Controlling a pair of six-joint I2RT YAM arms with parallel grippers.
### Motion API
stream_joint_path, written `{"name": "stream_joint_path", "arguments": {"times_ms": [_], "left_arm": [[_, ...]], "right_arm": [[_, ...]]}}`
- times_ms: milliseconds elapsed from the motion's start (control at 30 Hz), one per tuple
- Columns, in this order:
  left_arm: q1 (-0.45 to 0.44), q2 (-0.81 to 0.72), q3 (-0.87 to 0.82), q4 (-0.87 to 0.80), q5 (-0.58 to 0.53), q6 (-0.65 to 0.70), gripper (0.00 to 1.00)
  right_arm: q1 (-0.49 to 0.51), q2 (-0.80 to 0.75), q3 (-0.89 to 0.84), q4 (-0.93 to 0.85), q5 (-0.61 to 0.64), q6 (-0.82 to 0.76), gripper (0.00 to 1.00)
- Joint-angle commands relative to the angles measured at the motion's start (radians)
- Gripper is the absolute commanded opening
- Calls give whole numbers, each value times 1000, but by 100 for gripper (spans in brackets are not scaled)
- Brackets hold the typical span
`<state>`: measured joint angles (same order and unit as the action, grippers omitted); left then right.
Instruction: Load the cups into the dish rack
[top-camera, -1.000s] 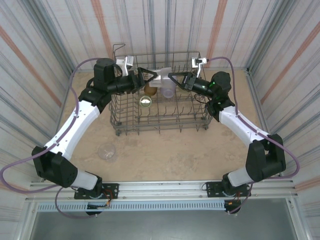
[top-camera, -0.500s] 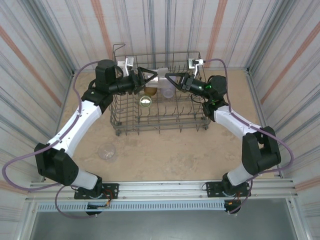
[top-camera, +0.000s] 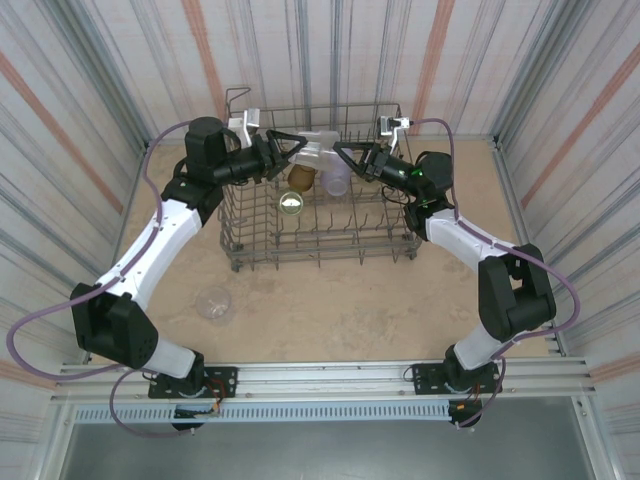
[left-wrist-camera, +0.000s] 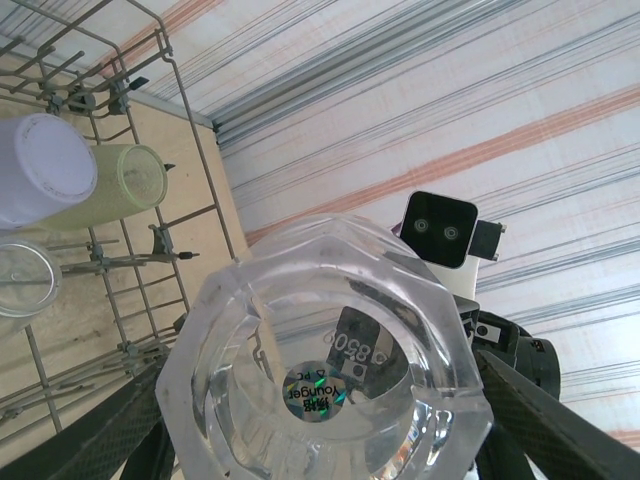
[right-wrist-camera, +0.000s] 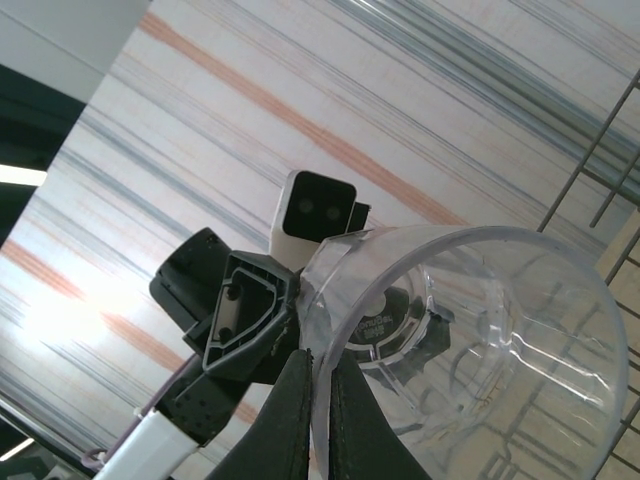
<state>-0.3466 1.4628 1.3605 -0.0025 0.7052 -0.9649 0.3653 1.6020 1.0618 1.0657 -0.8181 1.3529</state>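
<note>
Above the back of the grey wire dish rack (top-camera: 250, 235), a clear cup (top-camera: 318, 150) hangs on its side between both grippers. My right gripper (right-wrist-camera: 322, 370) is shut on the clear cup's (right-wrist-camera: 480, 340) thin rim, one finger inside and one outside. My left gripper (left-wrist-camera: 320, 440) has its fingers (left-wrist-camera: 545, 425) against the sides of the cup's octagonal base (left-wrist-camera: 320, 340). In the top view the left gripper (top-camera: 302, 150) and right gripper (top-camera: 340, 152) face each other. In the rack lie a lavender cup (top-camera: 337, 180), a brownish cup (top-camera: 300, 178) and a pale green-topped one (top-camera: 291, 203).
Another clear cup (top-camera: 213, 302) stands on the tan table, in front of the rack's left corner. The rack's raised corner loop (top-camera: 236, 96) stands behind the left arm, and its upright tines (top-camera: 340, 215) sit under both arms. Striped walls close in the back and sides. A lavender cup (left-wrist-camera: 40, 170) and a yellow-green cup (left-wrist-camera: 120, 185) lie together.
Both grippers have shifted slightly with the clear cup between them. The left gripper's jaws have narrowed from wide open onto the cup's base.
</note>
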Motion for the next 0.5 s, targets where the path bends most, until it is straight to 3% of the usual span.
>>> {"name": "stream_joint_path", "arguments": {"times_ms": [0,67,133,467], "left_arm": [[-25,18,-9,1,48,50,14],[-20,17,1,-25,39,70,8],[-16,15,15,-57,28,95,3],[12,5,54,-180,-24,205,0]], "right_arm": [[28,-12,29,-50,-32,-47,17],[26,-20,32,-101,-32,-74,33],[25,-28,32,-147,-30,-98,43],[2,-58,6,-247,-29,-140,62]]}}
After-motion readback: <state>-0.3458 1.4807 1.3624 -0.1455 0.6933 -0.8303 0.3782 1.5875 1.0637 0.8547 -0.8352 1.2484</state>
